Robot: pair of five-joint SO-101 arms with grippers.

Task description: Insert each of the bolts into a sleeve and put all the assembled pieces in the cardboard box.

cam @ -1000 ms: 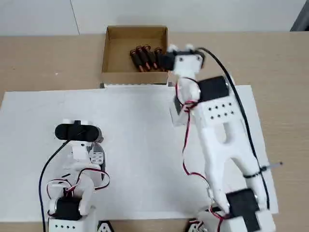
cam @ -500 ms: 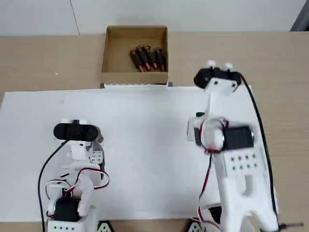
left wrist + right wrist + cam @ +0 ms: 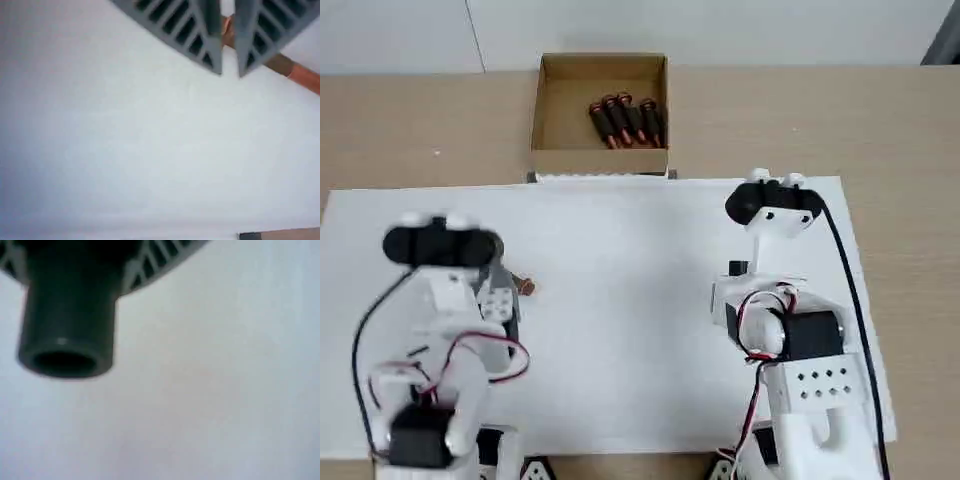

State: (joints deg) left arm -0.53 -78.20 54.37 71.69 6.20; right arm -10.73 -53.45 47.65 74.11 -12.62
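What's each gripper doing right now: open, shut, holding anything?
Left gripper: nearly shut, holding nothing.
Right gripper: shut on a sleeve.

The cardboard box (image 3: 565, 110) is brown and open-topped. It stands just beyond the far edge of the white sheet (image 3: 620, 330), left of centre.

Four assembled pieces (image 3: 627, 120) lie in the right half of the box, side by side and touching. Each is a dark sleeve with a copper-coloured end, set at a slant.

One copper-coloured bolt (image 3: 295, 72) lies loose beneath the fingers of the left gripper (image 3: 229, 65), on the left part of the sheet.

One dark, hollow sleeve (image 3: 67, 325) projects from the right gripper (image 3: 72, 260), open end exposed.
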